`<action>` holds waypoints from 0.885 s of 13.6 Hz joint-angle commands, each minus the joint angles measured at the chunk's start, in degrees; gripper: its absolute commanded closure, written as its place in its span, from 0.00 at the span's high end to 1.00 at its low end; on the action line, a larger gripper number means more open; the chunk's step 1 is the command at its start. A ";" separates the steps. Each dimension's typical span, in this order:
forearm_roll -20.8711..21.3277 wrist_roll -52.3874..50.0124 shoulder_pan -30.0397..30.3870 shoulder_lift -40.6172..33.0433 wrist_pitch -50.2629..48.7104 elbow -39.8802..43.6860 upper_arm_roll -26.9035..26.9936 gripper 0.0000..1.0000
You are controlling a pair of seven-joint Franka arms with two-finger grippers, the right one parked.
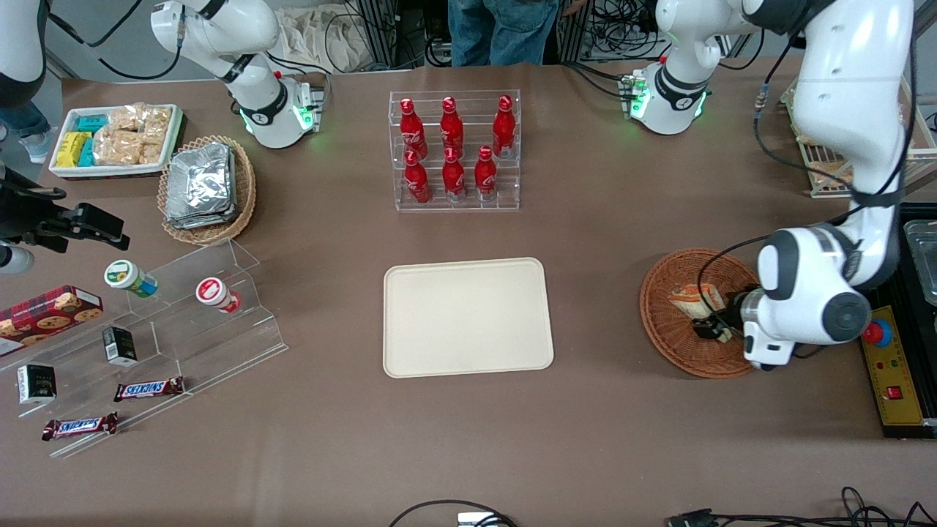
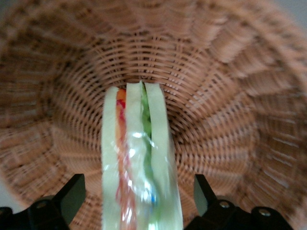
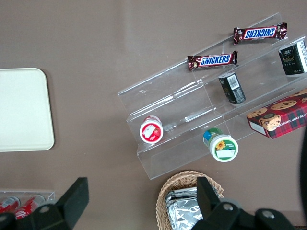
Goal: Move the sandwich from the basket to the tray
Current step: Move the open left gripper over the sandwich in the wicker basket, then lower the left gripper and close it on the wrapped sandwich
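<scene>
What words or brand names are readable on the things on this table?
"SNICKERS": chocolate bar on the clear stand.
"SNICKERS": second bar beside it.
Red bottles: white script, too small to read.
Black boxes, cookie box, cup lids: print unreadable.
Sandwich, between the open gripper fingers in the basket: no text.

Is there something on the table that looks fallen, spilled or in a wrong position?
Nothing looks spilled or damaged. The sandwich lies in the basket, and the gripper is down inside it, its open fingers on either side of the wedge. The tray is bare. The two cups stand upright on the clear stand.
</scene>
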 commanded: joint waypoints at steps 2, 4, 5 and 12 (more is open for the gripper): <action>-0.76 -0.92 0.06 -0.27 0.62 -0.30 -0.10 1.00; -0.76 -0.92 0.06 -0.44 0.53 -0.30 -0.10 1.00; -0.76 -0.92 0.06 -0.62 0.45 -0.30 -0.10 0.93; -0.85 -0.84 -0.29 -6.32 -4.28 0.49 -0.46 0.03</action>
